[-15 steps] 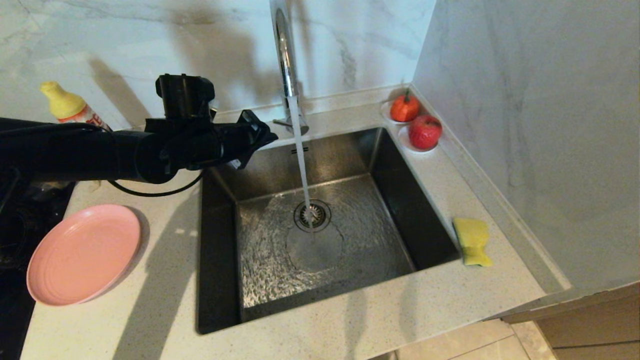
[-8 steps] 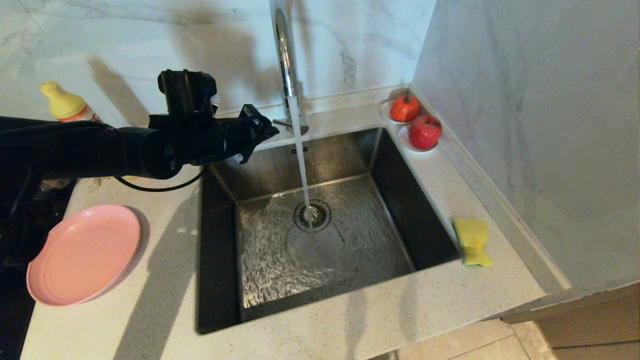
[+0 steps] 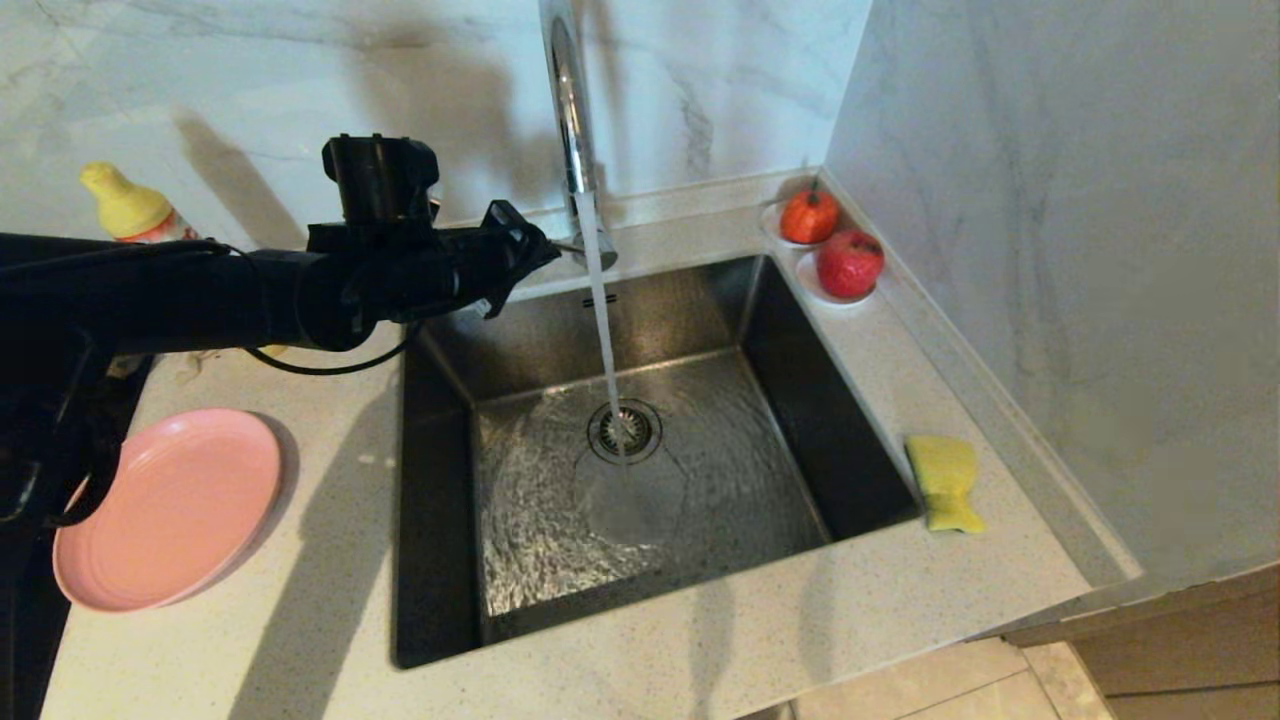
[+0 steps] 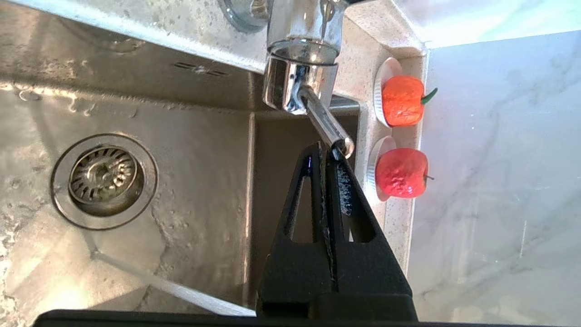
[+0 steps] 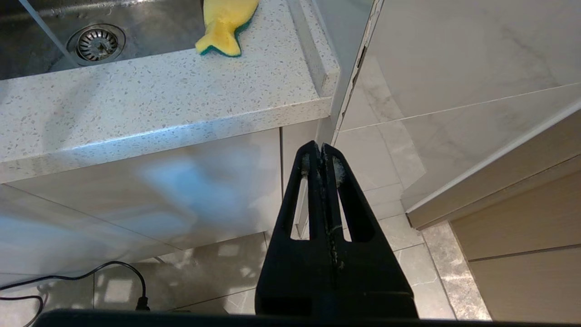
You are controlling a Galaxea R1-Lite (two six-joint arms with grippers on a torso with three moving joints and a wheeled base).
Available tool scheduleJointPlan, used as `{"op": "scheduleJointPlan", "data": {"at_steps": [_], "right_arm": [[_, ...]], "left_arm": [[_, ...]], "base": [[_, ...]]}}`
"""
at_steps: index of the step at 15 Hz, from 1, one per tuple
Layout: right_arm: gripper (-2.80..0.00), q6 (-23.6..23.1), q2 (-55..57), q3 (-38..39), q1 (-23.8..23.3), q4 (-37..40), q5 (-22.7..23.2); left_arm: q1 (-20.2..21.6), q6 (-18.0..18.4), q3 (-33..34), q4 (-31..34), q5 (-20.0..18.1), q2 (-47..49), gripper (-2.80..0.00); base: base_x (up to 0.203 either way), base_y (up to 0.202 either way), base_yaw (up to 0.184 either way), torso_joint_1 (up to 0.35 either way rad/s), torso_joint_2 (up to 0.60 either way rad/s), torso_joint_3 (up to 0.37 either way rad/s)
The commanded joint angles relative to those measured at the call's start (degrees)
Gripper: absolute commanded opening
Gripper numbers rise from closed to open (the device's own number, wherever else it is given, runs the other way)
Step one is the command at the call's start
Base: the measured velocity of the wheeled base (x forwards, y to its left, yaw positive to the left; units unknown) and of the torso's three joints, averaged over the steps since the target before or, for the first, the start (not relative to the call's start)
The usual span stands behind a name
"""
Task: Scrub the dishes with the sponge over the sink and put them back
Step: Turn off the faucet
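Note:
The pink plate (image 3: 165,508) lies on the counter left of the sink (image 3: 770,330). Water runs from the chrome faucet (image 3: 572,110) onto the drain (image 3: 624,430). My left gripper (image 3: 535,255) is shut and empty over the sink's back left corner. In the left wrist view its tip (image 4: 323,151) meets the end of the faucet's lever (image 4: 324,123). The yellow sponge (image 3: 943,482) rests on the counter right of the sink, its green layer down (image 5: 225,22). My right gripper (image 5: 321,150) hangs shut and empty below the counter edge, over the floor.
A bottle with a yellow cap (image 3: 135,210) stands behind the left arm. Two red fruits (image 3: 810,217) (image 3: 850,263) sit on small white dishes at the back right corner. A marble wall closes the right side. A dark hob (image 3: 30,430) is at far left.
My left gripper has crept up and towards the faucet's base, closer to the lever. The water keeps running. Plate and sponge have not moved.

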Motion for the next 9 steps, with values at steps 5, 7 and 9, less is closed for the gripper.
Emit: {"op": "scheduleJointPlan", "data": {"at_steps": [5, 7, 9], "right_arm": [[-2.8, -0.03, 0.08, 0.0, 0.0, -0.01, 0.02], [-2.8, -0.03, 0.08, 0.09, 0.0, -0.01, -0.06], [-2.8, 0.05, 0.08, 0.09, 0.0, -0.01, 0.02]], "left_arm": [[0.09, -0.7, -2.92, -0.15, -0.02, 2.21, -2.8], [0.17, -0.77, -4.17, -0.15, 0.13, 3.12, -2.8], [0.41, -0.79, -5.68, -0.07, 0.92, 4.1, -2.8]], "base": [[0.0, 0.0, 0.0, 0.0, 0.0, 0.0], [0.0, 0.0, 0.0, 0.0, 0.0, 0.0], [0.0, 0.0, 0.0, 0.0, 0.0, 0.0]]}}
